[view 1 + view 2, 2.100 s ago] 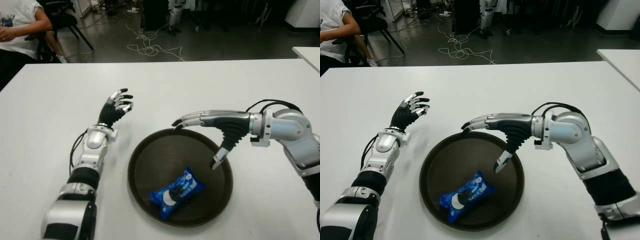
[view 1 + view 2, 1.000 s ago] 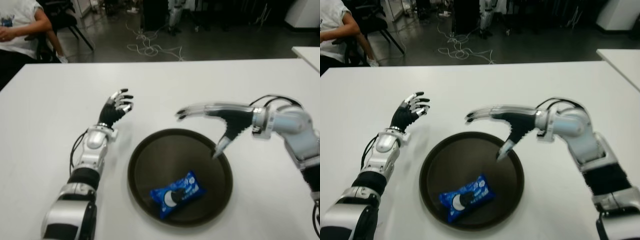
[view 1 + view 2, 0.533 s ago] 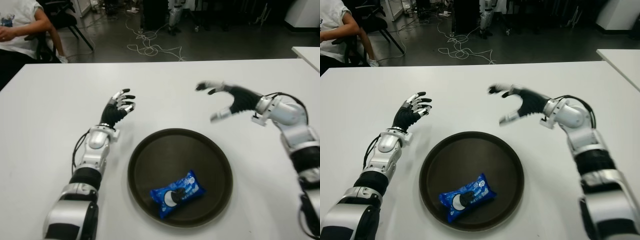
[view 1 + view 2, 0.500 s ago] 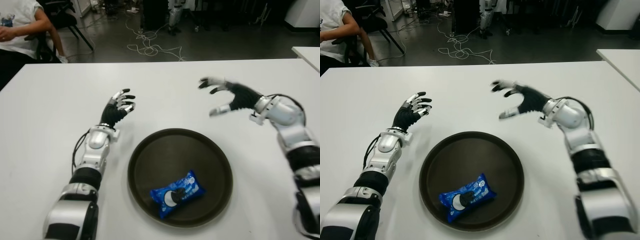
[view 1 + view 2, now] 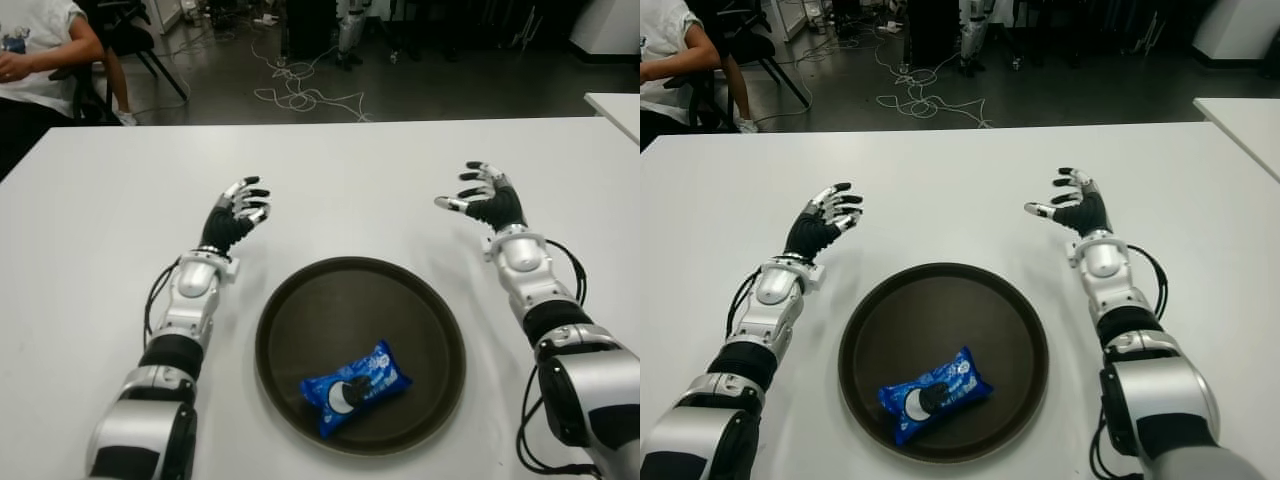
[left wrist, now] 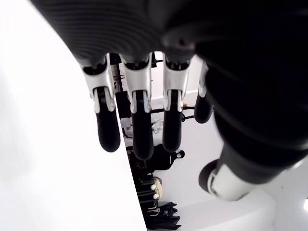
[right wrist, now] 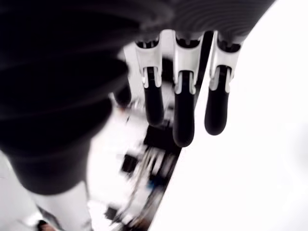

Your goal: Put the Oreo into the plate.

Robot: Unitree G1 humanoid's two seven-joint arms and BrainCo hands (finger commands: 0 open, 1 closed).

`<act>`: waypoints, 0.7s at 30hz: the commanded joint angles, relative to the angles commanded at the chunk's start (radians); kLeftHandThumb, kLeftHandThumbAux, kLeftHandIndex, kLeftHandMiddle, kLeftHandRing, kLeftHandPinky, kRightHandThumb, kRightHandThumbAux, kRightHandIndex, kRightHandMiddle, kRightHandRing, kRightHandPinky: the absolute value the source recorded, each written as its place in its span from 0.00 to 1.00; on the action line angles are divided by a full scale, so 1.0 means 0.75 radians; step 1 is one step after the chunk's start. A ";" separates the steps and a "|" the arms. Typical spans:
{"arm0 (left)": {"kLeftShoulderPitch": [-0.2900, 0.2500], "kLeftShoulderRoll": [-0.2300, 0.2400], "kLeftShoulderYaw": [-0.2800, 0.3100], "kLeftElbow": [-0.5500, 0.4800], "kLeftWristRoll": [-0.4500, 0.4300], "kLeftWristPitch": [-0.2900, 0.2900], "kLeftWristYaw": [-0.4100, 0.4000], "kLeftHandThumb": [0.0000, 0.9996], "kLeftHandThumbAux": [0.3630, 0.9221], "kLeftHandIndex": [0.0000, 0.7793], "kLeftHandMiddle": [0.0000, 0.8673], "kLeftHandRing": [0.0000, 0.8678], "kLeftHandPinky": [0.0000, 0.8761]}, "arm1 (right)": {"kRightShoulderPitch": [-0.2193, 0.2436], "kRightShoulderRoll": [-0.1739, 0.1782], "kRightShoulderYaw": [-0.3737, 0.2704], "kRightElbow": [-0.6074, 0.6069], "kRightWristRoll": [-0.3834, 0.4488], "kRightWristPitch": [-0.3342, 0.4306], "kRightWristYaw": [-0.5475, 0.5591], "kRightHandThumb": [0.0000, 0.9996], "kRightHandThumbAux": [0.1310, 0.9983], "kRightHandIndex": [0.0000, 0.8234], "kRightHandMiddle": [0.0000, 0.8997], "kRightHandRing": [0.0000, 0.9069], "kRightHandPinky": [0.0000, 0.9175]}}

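Note:
The blue Oreo pack point(image 5: 354, 387) lies inside the round dark brown plate point(image 5: 300, 310), toward its near side. My right hand point(image 5: 482, 199) is over the white table beyond the plate's right rim, fingers spread and holding nothing; its wrist view shows the fingers point(image 7: 183, 110) straight with nothing between them. My left hand point(image 5: 236, 217) is over the table past the plate's left rim, open and holding nothing, its fingers point(image 6: 137, 120) extended in its wrist view.
The white table point(image 5: 350, 170) spreads around the plate. A seated person point(image 5: 38, 55) is at the far left corner beside a black chair. Cables lie on the floor beyond the table. Another white table's corner point(image 5: 615, 105) shows at far right.
My right hand has lifted off the plate and drawn back to the right, now beyond the plate's right rim. The Oreo pack stays in the plate. The left hand has not moved.

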 joint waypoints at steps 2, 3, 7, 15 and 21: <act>0.000 0.001 -0.002 0.003 0.005 -0.008 0.007 0.32 0.71 0.22 0.32 0.32 0.33 | 0.000 -0.003 0.010 0.013 -0.021 -0.005 -0.013 0.02 0.79 0.29 0.36 0.41 0.46; -0.001 0.001 -0.003 0.006 0.007 -0.012 0.011 0.32 0.71 0.22 0.32 0.32 0.33 | 0.001 -0.004 0.014 0.021 -0.030 -0.007 -0.016 0.02 0.79 0.29 0.36 0.41 0.45; -0.005 0.001 0.000 0.020 0.008 -0.024 0.020 0.32 0.70 0.22 0.31 0.31 0.33 | 0.008 -0.004 0.007 0.062 -0.043 -0.005 0.017 0.03 0.78 0.28 0.35 0.39 0.44; -0.015 -0.002 0.010 0.039 -0.005 -0.030 0.017 0.31 0.70 0.20 0.30 0.30 0.31 | -0.012 0.005 -0.038 0.098 -0.007 0.025 0.114 0.00 0.75 0.27 0.32 0.36 0.41; -0.018 0.001 0.007 0.047 0.002 -0.033 0.020 0.32 0.74 0.20 0.29 0.29 0.29 | -0.003 0.010 -0.035 0.088 -0.021 0.012 0.123 0.00 0.73 0.26 0.31 0.34 0.38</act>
